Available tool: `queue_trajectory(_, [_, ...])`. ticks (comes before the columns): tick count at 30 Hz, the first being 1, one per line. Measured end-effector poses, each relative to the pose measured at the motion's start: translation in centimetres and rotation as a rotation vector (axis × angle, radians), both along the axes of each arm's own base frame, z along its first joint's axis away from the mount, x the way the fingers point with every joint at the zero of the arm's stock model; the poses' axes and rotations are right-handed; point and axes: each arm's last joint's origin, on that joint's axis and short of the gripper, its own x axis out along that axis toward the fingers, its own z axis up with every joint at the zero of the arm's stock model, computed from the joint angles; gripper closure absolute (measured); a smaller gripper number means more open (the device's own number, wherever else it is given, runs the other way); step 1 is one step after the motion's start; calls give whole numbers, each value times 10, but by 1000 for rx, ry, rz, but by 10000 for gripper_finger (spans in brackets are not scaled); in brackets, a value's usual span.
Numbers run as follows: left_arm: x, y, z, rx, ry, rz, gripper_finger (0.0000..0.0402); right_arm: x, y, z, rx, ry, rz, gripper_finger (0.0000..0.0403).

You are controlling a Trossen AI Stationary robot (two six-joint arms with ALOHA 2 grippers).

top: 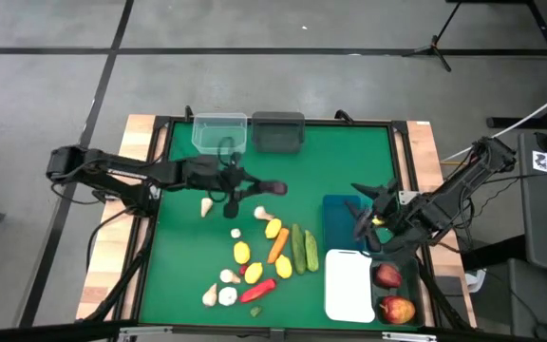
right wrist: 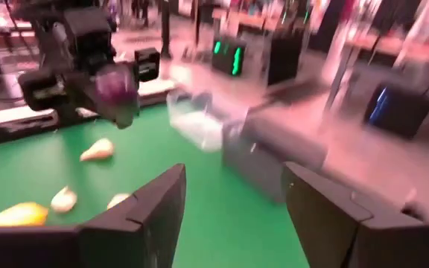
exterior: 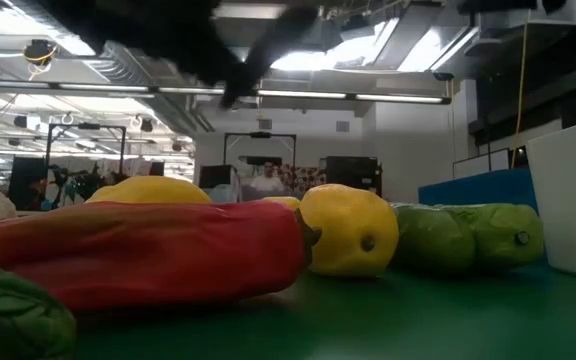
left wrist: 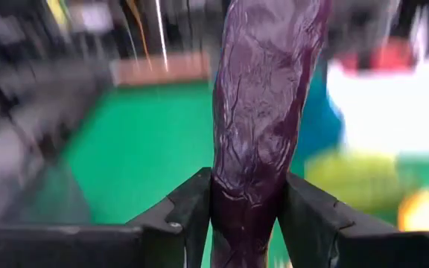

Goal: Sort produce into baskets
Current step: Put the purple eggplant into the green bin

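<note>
The left gripper (top: 240, 188) is clenched on a dark purple piece (left wrist: 263, 119), an eggplant-like item. In the left wrist view its 2 fingers (left wrist: 188, 216) press the piece's lower end from either side, and the long body runs straight out ahead of them, in line with the gripper's own reach. In the high view the purple piece (top: 272, 188) sticks out toward the middle of the surface (top: 349, 166), lifted clear of the green mat as far as I can judge.

From this gripper outward, 2 baskets stand near, toward the far edge: the clear plastic basket (top: 219, 131) and, just beside it, the dark grey basket (top: 278, 131). The piece's long axis lies roughly crosswise to the path toward them, so the coming move likely calls for a swing toward the far edge before letting go. Which of the 2 is meant I cannot tell.

The remaining produce pile (top: 264, 261) lies toward the near edge of the surface from the left gripper: lemons, cucumbers, a carrot, a red pepper, pale bulbs.

The right gripper (top: 367, 220) is moving over the blue basket (top: 335, 207) with its jaws parted and nothing between them; it is well apart from the purple piece, so the left arm is the nearer one.
</note>
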Motion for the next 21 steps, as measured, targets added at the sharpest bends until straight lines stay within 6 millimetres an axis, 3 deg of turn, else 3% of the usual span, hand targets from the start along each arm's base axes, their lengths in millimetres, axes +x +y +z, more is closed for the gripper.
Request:
queue_trajectory(3, [0,0,24,14,-214,-1,266,8,7,6,-77,3,7,180])
queue_trajectory(7, [0,-2,38,25,-365,-12,264,21,9,15,-55,3,85,180])
queue_trajectory(11, [0,-7,41,24,-395,-31,263,41,2,26,-26,-14,241,180])
queue_trajectory(16, [0,-15,43,19,-416,-67,263,72,-14,37,-188,-51,345,180])
queue_trajectory(21, [0,-23,46,41,-458,-102,263,100,-30,35,-309,-99,477,180])
